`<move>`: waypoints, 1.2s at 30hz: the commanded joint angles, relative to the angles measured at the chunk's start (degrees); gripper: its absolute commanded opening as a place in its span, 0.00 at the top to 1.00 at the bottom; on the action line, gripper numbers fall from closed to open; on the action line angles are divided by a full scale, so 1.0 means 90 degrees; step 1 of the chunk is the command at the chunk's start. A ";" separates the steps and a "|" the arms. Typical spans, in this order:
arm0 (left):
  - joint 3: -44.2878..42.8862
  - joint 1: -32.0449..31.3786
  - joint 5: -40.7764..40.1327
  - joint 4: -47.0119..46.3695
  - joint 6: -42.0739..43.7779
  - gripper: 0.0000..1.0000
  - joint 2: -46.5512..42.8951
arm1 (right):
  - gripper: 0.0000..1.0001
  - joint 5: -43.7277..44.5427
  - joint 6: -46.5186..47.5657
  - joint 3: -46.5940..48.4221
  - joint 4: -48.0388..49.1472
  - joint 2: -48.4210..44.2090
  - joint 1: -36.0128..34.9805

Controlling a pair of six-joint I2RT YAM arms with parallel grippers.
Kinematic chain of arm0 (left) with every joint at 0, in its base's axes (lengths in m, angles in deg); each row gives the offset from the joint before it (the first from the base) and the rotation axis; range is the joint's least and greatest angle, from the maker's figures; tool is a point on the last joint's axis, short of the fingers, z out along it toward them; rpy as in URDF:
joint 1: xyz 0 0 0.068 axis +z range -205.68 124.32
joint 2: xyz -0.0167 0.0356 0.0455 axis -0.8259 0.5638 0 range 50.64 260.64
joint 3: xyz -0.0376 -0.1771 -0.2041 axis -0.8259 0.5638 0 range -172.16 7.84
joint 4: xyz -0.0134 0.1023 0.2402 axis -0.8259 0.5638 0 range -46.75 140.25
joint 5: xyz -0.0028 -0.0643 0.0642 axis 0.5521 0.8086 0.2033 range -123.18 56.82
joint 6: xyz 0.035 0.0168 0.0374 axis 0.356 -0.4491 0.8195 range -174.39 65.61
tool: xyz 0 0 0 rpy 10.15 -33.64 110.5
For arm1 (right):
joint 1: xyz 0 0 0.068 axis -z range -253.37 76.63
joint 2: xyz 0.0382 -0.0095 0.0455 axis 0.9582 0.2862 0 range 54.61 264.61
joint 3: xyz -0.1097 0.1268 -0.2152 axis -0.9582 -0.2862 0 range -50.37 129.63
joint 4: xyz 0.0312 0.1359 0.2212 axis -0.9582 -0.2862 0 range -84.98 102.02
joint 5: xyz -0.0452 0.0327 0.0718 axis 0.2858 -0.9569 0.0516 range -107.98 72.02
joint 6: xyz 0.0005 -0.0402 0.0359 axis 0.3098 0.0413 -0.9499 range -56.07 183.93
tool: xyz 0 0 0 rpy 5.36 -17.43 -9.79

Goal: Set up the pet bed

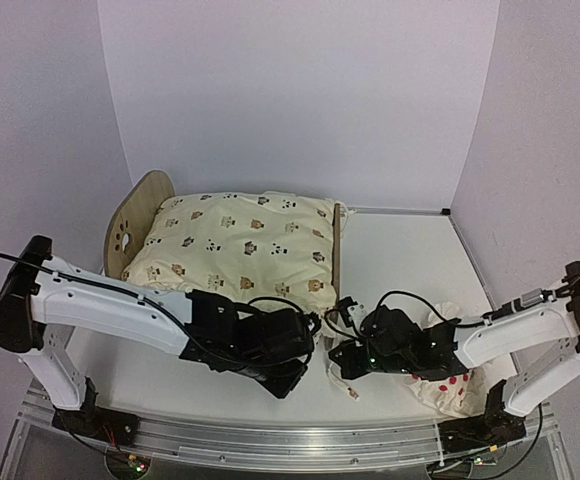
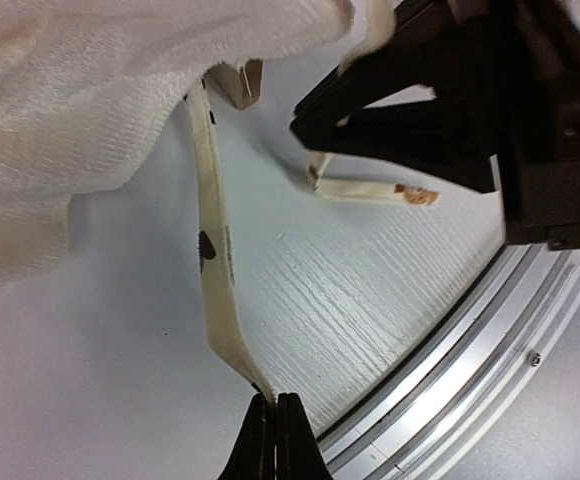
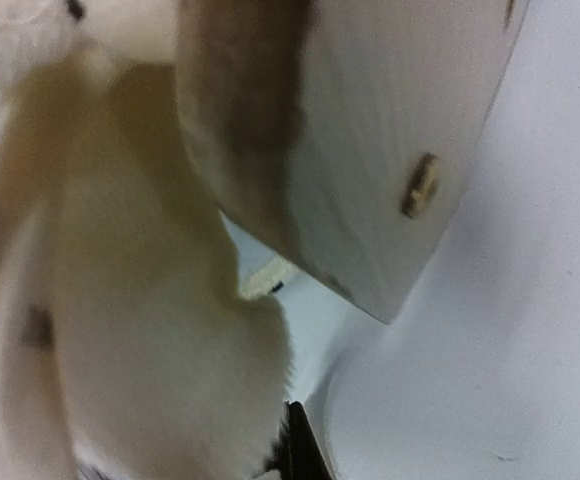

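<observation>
Plywood pet bed [image 1: 140, 205] sits back left on the worktop [image 1: 400, 260] under its cushion [image 1: 235, 245]. The left pincer [image 2: 275, 402] pinches a cream tie [image 2: 215, 250], and the right pincer [image 1: 342, 357] appears clamped on a second tie [image 2: 370, 190]. Knotting them to the bed calls for even slack, no tugging.

The bed [image 1: 135, 215] is pale bare plywood, smooth and matt, with a wooden peg [image 3: 420, 185] in its end board. On the bed, the cushion [image 1: 235, 245] is soft printed cloth, and each tie [image 2: 215, 290] is flat woven cloth. Under the bed, the bench [image 2: 370, 290] is white, matt and faintly grained, and its rail [image 2: 470, 350] is brushed metal. The left pincer [image 2: 275, 402] and the right pincer [image 3: 292, 425] look like matt black plastic.
</observation>
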 commanded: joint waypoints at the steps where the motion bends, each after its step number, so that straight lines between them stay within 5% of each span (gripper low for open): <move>1: 0.0237 0.0111 -0.0158 -0.0290 -0.0023 1.00 -0.0656 | 1.00 -0.0407 -0.0846 0.0225 0.1967 0.0668 -0.0051; 6: 0.0262 0.0192 -0.0241 -0.0255 0.0046 1.00 -0.1198 | 1.00 -0.0636 -0.1053 0.0750 0.3067 0.1537 -0.0206; 13: 0.0288 0.0203 -0.0130 -0.0218 0.0103 1.00 -0.1585 | 1.00 0.0180 -0.0799 0.0125 0.5121 0.1818 -0.0453; 26: 0.0455 0.0203 0.0791 -0.0852 0.0169 1.00 -0.0728 | 1.00 0.0999 -0.0834 -0.1528 0.5737 0.1556 -0.0530; 36: 0.0250 0.0203 0.1285 -0.1487 0.0082 1.00 0.0045 | 1.00 0.0819 -0.0823 -0.1717 0.5737 0.1627 -0.0530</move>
